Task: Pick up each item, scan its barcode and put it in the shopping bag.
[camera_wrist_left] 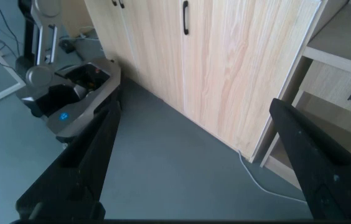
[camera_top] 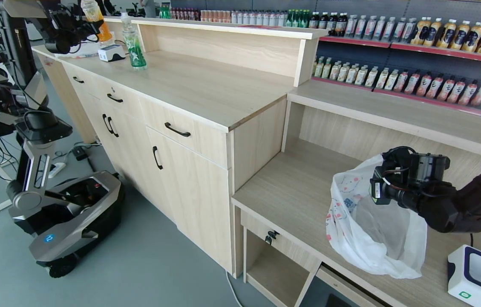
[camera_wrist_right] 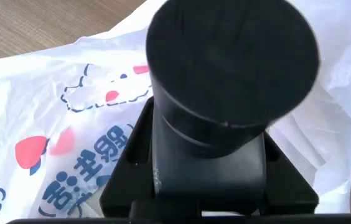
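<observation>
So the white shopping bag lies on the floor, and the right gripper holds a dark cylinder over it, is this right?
Not quite. The shopping bag lies on the lower desk, not on the floor, as the head view shows. The rest is correct: the right gripper holds the dark cylinder over it.

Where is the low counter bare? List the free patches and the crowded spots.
Free: low counter left of the shopping bag, up to the cabinet side; high countertop right of the green bottle. Crowded: bag, right gripper with its black cylinder, barcode scanner.
</observation>
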`<state>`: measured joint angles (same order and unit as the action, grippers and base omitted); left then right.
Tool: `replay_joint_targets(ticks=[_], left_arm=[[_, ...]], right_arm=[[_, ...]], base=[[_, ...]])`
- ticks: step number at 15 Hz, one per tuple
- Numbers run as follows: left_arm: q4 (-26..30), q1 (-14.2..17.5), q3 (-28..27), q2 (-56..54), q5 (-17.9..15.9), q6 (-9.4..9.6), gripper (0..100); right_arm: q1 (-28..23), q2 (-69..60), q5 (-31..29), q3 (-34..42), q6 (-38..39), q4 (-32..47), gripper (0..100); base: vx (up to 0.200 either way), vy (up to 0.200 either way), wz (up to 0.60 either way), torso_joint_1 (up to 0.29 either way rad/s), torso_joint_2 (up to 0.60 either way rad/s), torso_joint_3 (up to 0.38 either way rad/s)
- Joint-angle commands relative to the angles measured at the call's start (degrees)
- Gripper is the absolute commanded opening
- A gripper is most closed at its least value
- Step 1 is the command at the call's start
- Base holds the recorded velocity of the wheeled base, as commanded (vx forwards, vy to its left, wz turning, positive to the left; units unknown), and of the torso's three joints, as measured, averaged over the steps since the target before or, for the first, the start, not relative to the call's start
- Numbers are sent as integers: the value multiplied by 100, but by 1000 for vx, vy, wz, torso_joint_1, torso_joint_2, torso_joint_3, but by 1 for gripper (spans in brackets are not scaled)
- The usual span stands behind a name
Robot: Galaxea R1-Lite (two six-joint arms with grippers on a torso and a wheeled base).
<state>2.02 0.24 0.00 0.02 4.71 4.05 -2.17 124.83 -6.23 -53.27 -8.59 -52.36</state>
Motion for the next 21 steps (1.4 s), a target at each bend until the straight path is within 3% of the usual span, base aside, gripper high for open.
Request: replay_joint_targets(ticks=[1,21], left_arm=[[0,2,0,6,4,0,100],[0,2,0,-2,4,0,100]], right_arm=[[6,217,8,-148,-2,-29,0],[-143,964,16,-614,-19,-292,0]], base=[[0,0,0,0,0,0],[0,0,0,0,0,0]])
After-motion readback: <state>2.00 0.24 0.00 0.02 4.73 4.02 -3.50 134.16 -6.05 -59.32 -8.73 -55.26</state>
